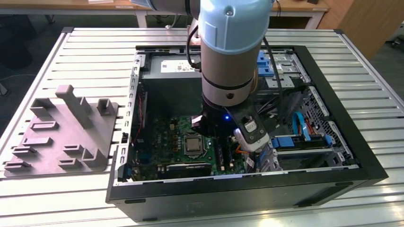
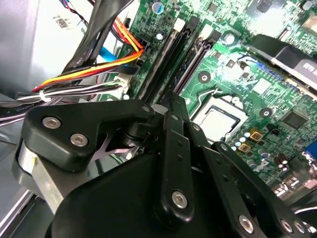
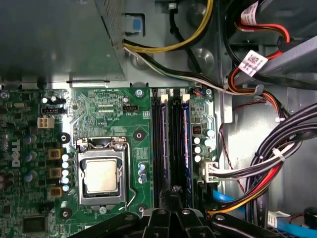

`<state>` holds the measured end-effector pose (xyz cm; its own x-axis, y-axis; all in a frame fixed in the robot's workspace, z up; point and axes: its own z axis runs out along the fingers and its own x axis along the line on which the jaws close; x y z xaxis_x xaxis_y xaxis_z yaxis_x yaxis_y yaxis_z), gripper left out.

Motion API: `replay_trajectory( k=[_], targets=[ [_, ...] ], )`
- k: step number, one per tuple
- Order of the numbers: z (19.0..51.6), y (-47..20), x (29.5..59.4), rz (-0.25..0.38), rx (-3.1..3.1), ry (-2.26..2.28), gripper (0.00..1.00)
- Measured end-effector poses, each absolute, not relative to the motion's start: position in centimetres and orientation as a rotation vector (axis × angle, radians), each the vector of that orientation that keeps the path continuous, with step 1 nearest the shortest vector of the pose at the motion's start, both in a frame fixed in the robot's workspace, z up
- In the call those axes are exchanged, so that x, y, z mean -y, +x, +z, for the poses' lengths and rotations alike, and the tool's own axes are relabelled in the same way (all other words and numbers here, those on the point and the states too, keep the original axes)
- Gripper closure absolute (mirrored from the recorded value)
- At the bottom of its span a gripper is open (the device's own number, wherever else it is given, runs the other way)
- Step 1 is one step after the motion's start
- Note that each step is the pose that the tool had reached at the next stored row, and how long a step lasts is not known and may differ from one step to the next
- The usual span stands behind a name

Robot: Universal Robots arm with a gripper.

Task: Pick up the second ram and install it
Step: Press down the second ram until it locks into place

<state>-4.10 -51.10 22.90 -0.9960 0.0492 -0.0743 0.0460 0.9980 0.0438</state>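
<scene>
- a pale blue, smooth-cased robot arm reaches down into an open black metal computer case on a ribbed metal surface.
- its black, bolted hand hangs just over the long dark memory slots of the green motherboard; it is fully shut, with nothing in it.
- the second ram, a thin blue-edged stick, appears to stand on edge in the slot nearest the bundled cables.
- a grey plastic block with upright tabs sits beside the case.
</scene>
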Motion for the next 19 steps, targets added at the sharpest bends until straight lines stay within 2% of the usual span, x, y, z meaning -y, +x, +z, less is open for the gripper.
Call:
replay_trajectory(
  k=[19],
  targets=[
    [22.9,-3.8,52.9,0.065,-3.068,0.073,0.90]
  ],
)
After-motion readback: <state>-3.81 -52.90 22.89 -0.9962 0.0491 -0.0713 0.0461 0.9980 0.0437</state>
